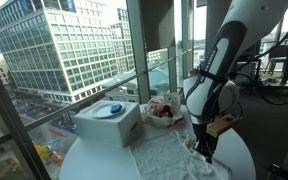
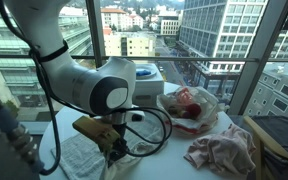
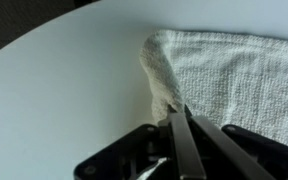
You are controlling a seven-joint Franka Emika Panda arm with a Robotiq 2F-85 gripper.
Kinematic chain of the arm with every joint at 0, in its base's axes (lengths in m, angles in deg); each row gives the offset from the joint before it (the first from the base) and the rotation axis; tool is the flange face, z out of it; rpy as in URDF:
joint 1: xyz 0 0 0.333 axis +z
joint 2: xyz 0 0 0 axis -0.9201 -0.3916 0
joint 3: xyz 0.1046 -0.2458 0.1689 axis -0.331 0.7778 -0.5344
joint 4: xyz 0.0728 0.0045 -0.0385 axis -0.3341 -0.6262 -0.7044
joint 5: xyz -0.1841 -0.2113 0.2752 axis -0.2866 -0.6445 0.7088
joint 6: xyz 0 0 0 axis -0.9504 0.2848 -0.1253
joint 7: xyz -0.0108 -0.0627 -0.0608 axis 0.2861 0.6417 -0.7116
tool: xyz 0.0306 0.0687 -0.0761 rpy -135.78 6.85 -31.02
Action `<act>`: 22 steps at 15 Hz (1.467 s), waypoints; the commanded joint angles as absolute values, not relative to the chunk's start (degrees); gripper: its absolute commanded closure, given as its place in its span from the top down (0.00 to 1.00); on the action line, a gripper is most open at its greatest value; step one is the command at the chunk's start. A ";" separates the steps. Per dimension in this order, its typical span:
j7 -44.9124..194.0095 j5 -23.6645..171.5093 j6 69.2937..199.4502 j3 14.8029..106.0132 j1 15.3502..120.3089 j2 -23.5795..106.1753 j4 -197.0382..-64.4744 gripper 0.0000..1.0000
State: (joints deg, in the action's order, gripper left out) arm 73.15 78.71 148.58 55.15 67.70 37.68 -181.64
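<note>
Fingers [image 3: 182, 125] are pinched fully shut on the rolled edge of the towel [image 3: 234, 70], which spreads ahead and to their right over the tabletop [image 3: 64, 80]. It's a thin bite, I judge, so I'd move slowly and low to avoid slipping.

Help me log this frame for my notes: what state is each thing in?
claw: shut, pinching the towel's edge
towel: lying flat on the table, one edge bunched into a ridge at the claw
box: upright, closed, with a blue thing on top
bag: clear, red contents inside; cannot tell whether it is open or sealed
pink cloth: crumpled in a heap
</note>
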 commanded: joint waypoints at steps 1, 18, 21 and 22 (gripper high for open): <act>71.29 77.47 145.22 53.80 69.28 36.79 -179.20 0.04; 71.48 79.36 138.38 52.58 69.43 25.94 -167.57 0.35; 71.83 80.54 135.20 52.64 69.33 29.33 -168.65 0.57; 71.52 80.83 134.32 52.61 69.21 30.30 -168.85 0.64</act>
State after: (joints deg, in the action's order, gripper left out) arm 72.31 79.17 138.11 53.44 70.22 26.03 -167.76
